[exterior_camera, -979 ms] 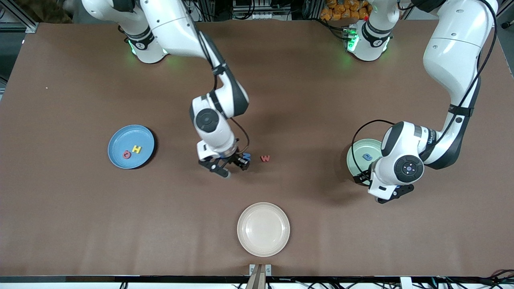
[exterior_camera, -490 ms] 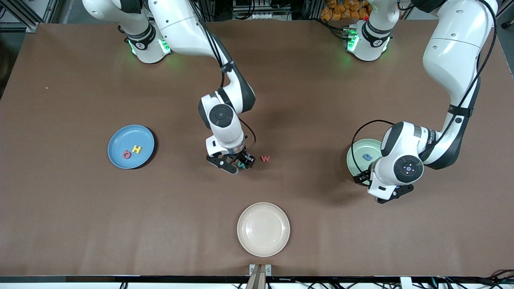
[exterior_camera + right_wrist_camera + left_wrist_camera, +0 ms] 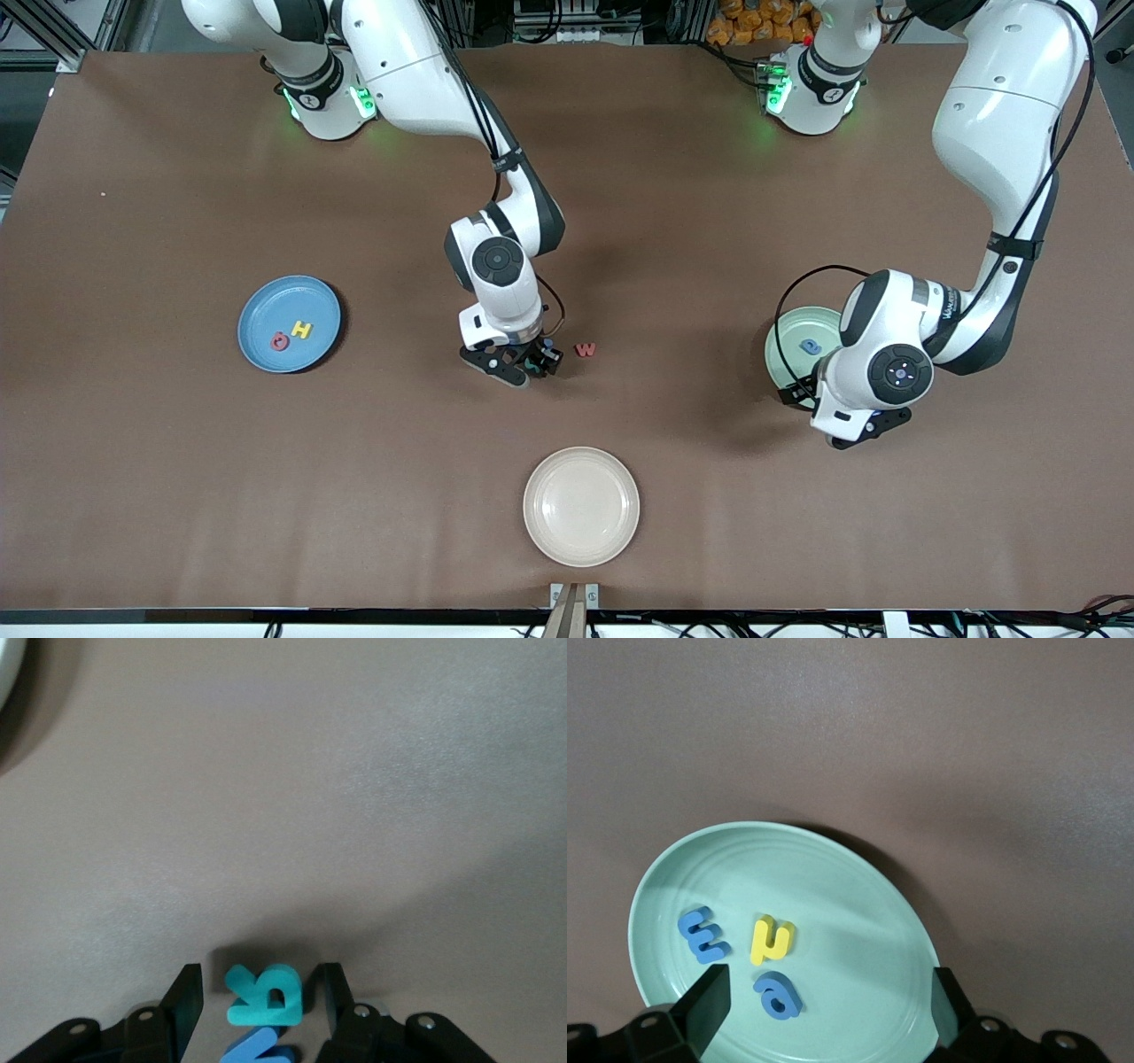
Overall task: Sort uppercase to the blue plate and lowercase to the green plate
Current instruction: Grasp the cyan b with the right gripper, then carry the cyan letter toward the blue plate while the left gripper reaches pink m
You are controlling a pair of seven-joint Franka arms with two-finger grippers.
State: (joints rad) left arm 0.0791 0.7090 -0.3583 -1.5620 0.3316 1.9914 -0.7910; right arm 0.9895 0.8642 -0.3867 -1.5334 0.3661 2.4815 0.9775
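Observation:
My right gripper is down at the table's middle, open, its fingers on either side of a teal uppercase letter with a gap on each side. The blue M lies against that letter. A red w lies beside the gripper, toward the left arm's end. The blue plate holds a yellow H and a red ring letter. My left gripper hangs open and empty over the green plate, which holds lowercase letters: a blue E-like one, a yellow one and a rounded blue one.
A cream plate sits near the table's front edge, nearer the camera than the right gripper. The brown table lies bare around the plates.
The right gripper has slid toward the red w and come to straddle the teal letter. The left arm has not moved.

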